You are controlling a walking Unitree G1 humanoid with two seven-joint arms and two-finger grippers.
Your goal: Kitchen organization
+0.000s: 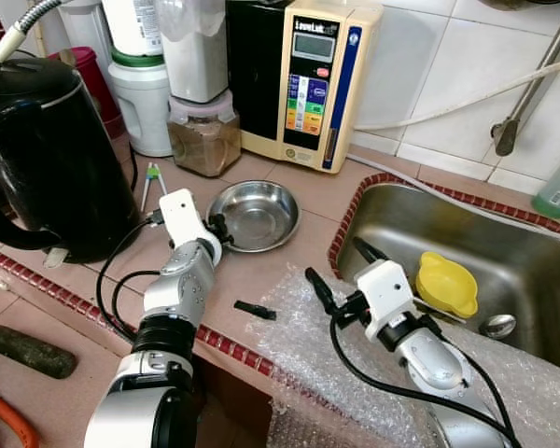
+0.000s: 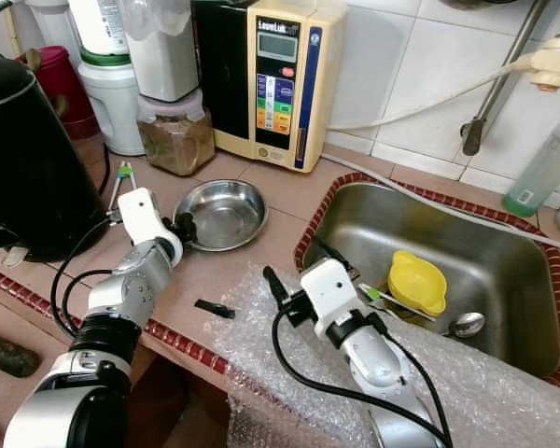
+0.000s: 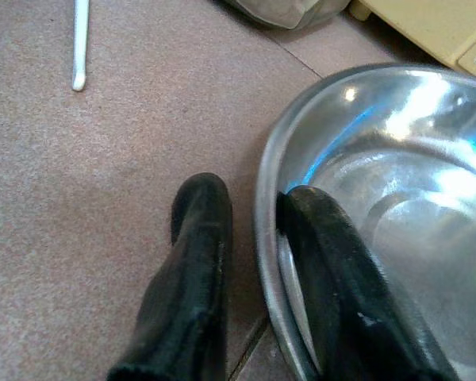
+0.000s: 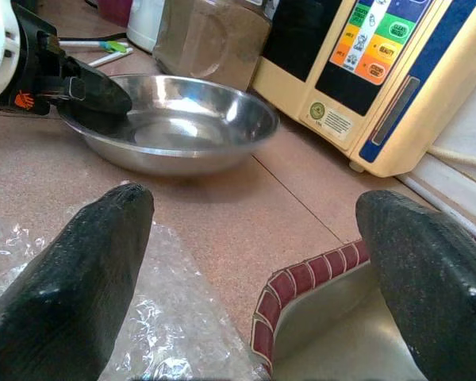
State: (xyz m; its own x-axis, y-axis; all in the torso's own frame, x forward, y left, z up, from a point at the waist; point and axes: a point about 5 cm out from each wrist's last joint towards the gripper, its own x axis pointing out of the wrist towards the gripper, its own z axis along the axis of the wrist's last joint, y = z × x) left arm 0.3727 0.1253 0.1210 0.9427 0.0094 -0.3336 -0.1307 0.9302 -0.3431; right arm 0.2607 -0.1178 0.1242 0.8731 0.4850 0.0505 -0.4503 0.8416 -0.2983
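I've got the left hand right at the steel bowl, at the bowl's nine o'clock edge. In the wrist view one finger sits inside the rim and the other outside on the desk, straddling the wall with a small gap, so not yet pinching. The right hand, fingers spread wide, hovers over the bubble wrap, well apart at the bowl's five o'clock. Left is clearly nearer.
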